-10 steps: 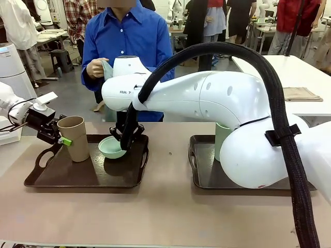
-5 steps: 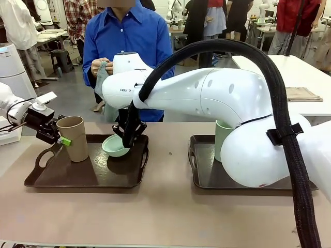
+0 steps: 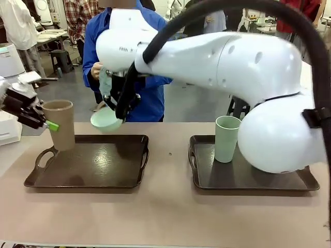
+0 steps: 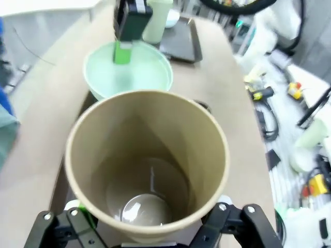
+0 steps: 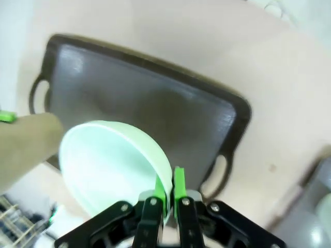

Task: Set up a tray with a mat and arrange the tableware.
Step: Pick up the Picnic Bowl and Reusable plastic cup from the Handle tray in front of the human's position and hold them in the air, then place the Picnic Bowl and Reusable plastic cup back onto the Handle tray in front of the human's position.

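Judging by their thin plastic walls, both pieces should be light, stiff and a little slick. The tan cup suits a grip across its body, the mint green bowl one at its rim. At frame left, the left end effector is spread wide, clamping the cup above the left tray. The right end effector, nearly pressed together, pinches the bowl's rim over that tray's far edge.
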Motion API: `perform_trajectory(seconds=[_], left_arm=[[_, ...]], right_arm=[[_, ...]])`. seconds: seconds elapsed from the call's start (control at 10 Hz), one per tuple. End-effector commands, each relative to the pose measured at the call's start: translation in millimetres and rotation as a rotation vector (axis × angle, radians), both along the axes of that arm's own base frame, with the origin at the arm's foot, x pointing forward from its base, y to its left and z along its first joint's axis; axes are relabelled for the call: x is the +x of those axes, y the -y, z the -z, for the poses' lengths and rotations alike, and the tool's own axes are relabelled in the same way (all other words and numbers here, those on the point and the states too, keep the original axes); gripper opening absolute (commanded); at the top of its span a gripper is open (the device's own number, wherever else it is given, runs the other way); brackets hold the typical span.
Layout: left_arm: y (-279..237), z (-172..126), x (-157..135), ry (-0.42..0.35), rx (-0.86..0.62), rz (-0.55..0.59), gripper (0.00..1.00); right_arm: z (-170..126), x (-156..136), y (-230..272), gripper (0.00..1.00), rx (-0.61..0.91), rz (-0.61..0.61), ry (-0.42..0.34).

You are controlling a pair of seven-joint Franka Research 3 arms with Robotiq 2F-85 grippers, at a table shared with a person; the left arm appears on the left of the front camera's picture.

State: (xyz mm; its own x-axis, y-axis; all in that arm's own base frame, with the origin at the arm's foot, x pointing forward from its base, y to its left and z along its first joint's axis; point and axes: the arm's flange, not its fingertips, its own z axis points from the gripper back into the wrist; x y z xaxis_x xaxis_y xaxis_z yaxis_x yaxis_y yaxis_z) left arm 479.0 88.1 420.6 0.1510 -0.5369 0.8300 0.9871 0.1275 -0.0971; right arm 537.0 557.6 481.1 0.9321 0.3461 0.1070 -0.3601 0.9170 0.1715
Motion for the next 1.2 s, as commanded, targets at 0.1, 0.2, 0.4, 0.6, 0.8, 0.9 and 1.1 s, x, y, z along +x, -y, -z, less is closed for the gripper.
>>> perform_trajectory(seconds=[0.1, 0.2, 0.4, 0.6, 0.8, 0.9, 1.1], left_arm=[[-3.0, -70.0, -37.6, 0.074, 0.002, -0.009, 0.00], [-6.0, -83.4, -52.9, 0.101, -0.002, -0.028, 0.00], [-10.5, -86.3, -53.7, 0.070, -0.019, -0.055, 0.00], [-9.3, -96.1, -48.1, 0.117, -0.007, -0.023, 0.00], [-9.3, -96.1, -48.1, 0.117, -0.007, -0.023, 0.00], [-9.3, -96.1, -48.1, 0.117, -0.007, -0.023, 0.00], [-9.3, -96.1, -48.1, 0.117, -0.007, -0.023, 0.00]], right_arm=[[-26.1, -33.5, 31.5, 0.09, -0.003, 0.022, 0.015], [-30.8, -39.9, 34.1, 0.09, -0.007, 0.021, 0.009], [-30.3, -37.0, 42.0, 0.09, -0.018, 0.019, -0.032], [-48.0, -21.1, 16.0, 0.09, -0.006, 0.003, 0.023], [-48.0, -21.1, 16.0, 0.09, -0.006, 0.003, 0.023], [-48.0, -21.1, 16.0, 0.09, -0.006, 0.003, 0.023], [-48.0, -21.1, 16.0, 0.09, -0.006, 0.003, 0.023]])
